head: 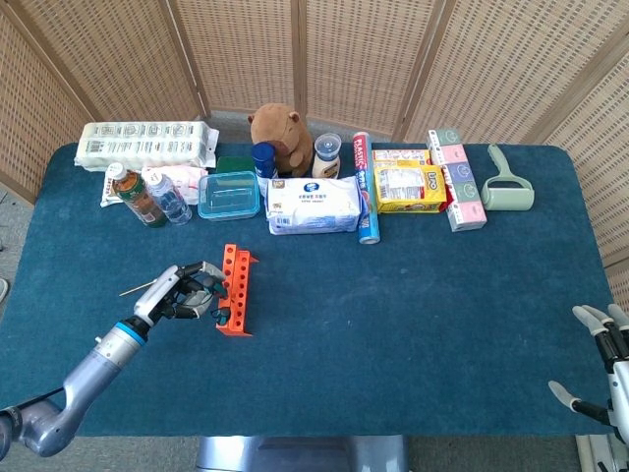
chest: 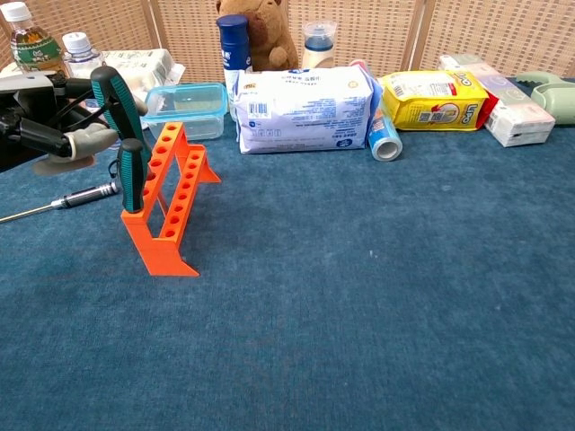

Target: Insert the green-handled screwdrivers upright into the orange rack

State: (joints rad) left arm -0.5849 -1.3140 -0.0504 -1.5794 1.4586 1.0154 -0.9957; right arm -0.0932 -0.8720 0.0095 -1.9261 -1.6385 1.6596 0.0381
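Note:
The orange rack (chest: pixel 171 202) (head: pixel 235 290) stands on the blue table, left of centre. One green-handled screwdriver (chest: pixel 132 175) stands upright in its nearest hole. My left hand (chest: pixel 54 121) (head: pixel 182 295) holds a second green-handled screwdriver (chest: pixel 115 94), tilted, just above the rack's near end beside the standing one. A third screwdriver (chest: pixel 63 202) lies flat on the table left of the rack, its handle in plain view beside the standing screwdriver. At the table's right front edge my right hand (head: pixel 601 366) hovers with fingers spread and nothing in it.
Along the back stand a clear lidded box (chest: pixel 186 108), a wipes pack (chest: pixel 305 108), two bottles (chest: pixel 27 36), a blue can (chest: pixel 384 135), a yellow bag (chest: pixel 436 97), a plush toy (head: pixel 280 133) and a lint roller (head: pixel 509 187).

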